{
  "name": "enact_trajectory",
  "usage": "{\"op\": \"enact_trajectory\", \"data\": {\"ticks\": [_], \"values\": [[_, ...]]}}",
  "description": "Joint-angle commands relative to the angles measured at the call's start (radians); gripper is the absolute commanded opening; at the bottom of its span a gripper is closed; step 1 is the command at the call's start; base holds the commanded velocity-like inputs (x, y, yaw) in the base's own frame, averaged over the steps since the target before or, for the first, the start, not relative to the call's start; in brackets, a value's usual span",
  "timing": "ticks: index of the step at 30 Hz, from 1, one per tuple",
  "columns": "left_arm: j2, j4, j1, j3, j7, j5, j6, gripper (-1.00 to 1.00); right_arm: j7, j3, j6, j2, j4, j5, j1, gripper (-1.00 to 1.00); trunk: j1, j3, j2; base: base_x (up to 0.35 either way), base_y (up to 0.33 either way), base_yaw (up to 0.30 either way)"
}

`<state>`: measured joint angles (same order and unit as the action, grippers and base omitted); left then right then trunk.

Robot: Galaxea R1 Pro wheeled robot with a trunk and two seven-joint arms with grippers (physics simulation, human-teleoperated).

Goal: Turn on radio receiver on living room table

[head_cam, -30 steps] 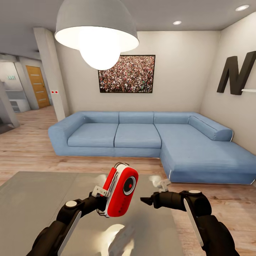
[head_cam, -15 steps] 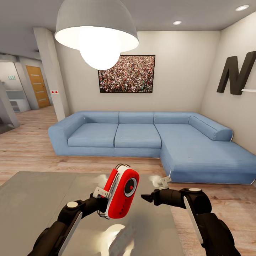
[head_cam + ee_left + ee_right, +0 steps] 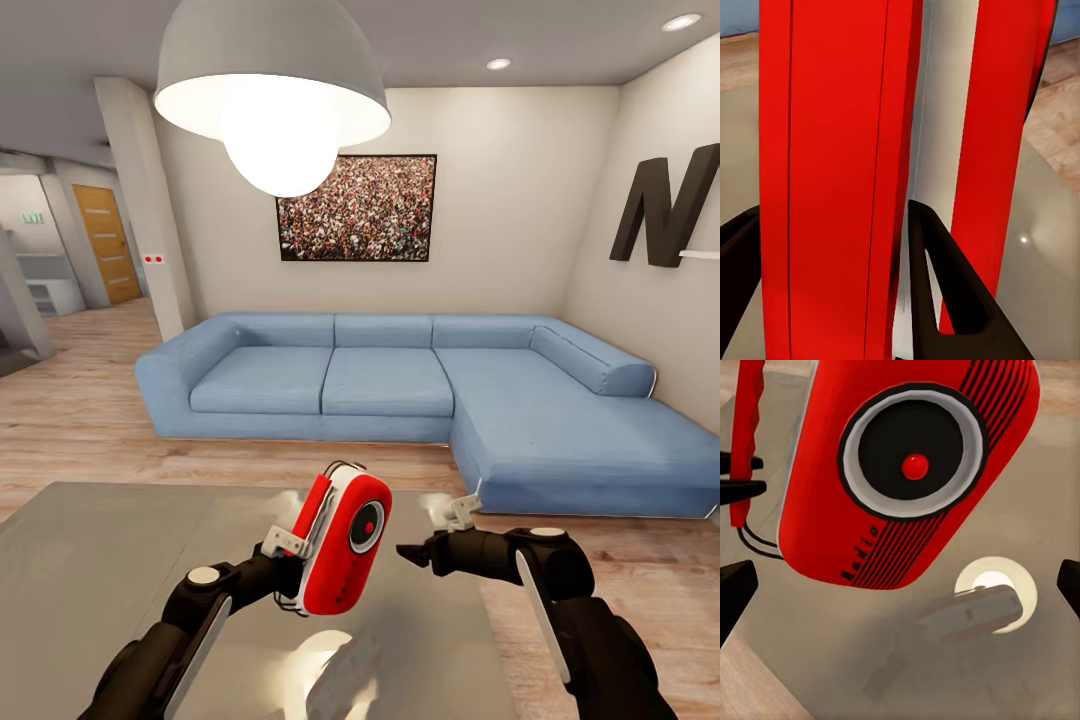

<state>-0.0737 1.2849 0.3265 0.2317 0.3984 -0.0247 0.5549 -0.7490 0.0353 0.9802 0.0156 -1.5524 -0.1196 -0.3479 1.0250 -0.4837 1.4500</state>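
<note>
Head high — wrists close on radio (image 3: 907, 472).

Left gripper (image 3: 290, 560) raised over the table, fingers (image 3: 937, 300) clamped on the radio receiver (image 3: 342, 540). Right gripper (image 3: 412, 556) level beside it (pointing at the face), fingers spread apart.

The left gripper (image 3: 293, 568) holds the red radio receiver (image 3: 342, 545) raised above the glossy grey table (image 3: 90, 560), its round dial facing right toward the right gripper (image 3: 408, 553), which points at it from just beside with a small gap. Beyond the table, a blue L-shaped sofa (image 3: 400, 385) stands on the wood floor; a white pendant lamp (image 3: 272, 95) hangs over the table.
</note>
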Motion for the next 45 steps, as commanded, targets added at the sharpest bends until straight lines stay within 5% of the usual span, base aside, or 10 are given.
{"op": "enact_trajectory", "data": {"ticks": [1, 23, 41, 45], "values": [[0.000, 0.001, 0.000, 0.000, 0.000, -0.006, 0.000, -1.00, 0.002, 0.000, 0.000, -0.001, 0.000, 0.000, 0.000, 1.00, 0.000, 0.000, 0.000, 0.000, 0.000, 0.000], [0.000, -0.011, 0.000, 0.000, 0.000, -0.006, -0.001, -1.00, 0.073, 0.005, 0.000, -0.043, 0.004, 0.003, -0.013, 1.00, 0.000, 0.000, 0.000, 0.000, 0.000, 0.000], [0.000, -0.005, 0.000, 0.001, 0.000, -0.006, -0.001, -1.00, 0.082, 0.006, -0.001, -0.049, 0.016, 0.004, -0.020, 1.00, 0.000, 0.000, 0.000, 0.000, 0.000, 0.000], [0.000, -0.003, 0.000, 0.001, 0.000, -0.006, 0.000, -1.00, 0.082, 0.008, -0.002, -0.072, 0.019, 0.005, -0.020, 1.00, 0.000, 0.000, 0.000, 0.000, 0.000, 0.000]]}}
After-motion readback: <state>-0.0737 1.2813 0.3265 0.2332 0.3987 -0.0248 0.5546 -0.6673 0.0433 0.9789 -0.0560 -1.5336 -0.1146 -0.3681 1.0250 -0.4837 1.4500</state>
